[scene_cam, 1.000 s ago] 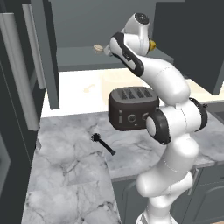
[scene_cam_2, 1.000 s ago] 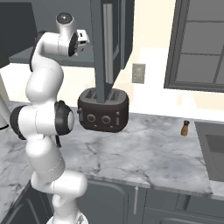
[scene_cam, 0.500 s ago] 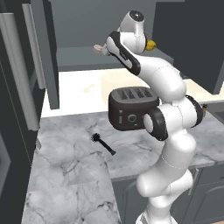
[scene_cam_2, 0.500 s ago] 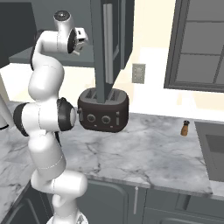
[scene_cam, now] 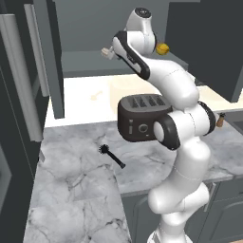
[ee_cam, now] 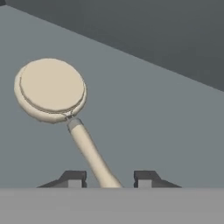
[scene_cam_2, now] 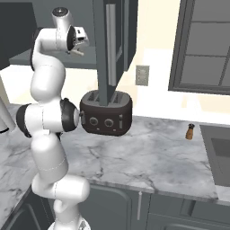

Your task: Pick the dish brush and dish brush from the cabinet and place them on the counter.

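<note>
One cream brush [ee_cam: 65,113] lay between my pincer [ee_cam: 109,177] tips, handle toward six o'clock; grip I couldn't tell.

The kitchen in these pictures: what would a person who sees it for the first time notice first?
First, the white arm reaching up into the dark cabinet, its gripper astride the handle of the cream-tan dish brush that lies on the grey shelf. Next, the black dish brush lying alone on the marble counter, in front of the dark toaster. A small yellow ball sits on the shelf beside the arm.
</note>
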Motion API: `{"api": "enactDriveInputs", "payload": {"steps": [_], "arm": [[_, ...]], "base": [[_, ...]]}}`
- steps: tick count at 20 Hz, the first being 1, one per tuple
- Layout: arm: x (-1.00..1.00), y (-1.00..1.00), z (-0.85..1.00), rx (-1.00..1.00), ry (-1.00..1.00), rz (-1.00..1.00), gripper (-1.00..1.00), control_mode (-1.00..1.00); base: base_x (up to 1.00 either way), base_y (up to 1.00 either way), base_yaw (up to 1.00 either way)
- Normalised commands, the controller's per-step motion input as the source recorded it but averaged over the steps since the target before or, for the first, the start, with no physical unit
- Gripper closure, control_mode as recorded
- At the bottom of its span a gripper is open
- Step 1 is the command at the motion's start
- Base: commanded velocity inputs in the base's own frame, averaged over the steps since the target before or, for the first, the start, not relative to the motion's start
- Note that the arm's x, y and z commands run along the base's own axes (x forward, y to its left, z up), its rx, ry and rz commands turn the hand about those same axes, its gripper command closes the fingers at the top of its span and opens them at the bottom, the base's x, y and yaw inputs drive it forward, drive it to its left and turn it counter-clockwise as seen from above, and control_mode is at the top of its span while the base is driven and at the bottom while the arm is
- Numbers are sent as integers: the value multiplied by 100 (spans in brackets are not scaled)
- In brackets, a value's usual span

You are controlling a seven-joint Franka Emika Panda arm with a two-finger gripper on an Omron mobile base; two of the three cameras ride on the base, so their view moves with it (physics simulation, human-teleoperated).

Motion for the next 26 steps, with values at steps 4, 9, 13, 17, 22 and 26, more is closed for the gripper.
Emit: {"api": "enactDriveInputs", "payload": {"steps": [4,9,13,17,22,26], "arm": [[-9,0,2,0,-2,0,100,-100],[-55,0,20,0,-8,0,100,-100],[-92,0,3,0,-13,0,100,-100],[-100,0,-7,1,-16,4,100,-100],[-96,-1,-33,0,-10,7,100,-100],[-74,-7,-51,0,-4,8,100,-100]], "base": [[0,0,0],[0,0,0],[0,0,0],[0,0,0],[0,0,0],[0,0,0]]}}
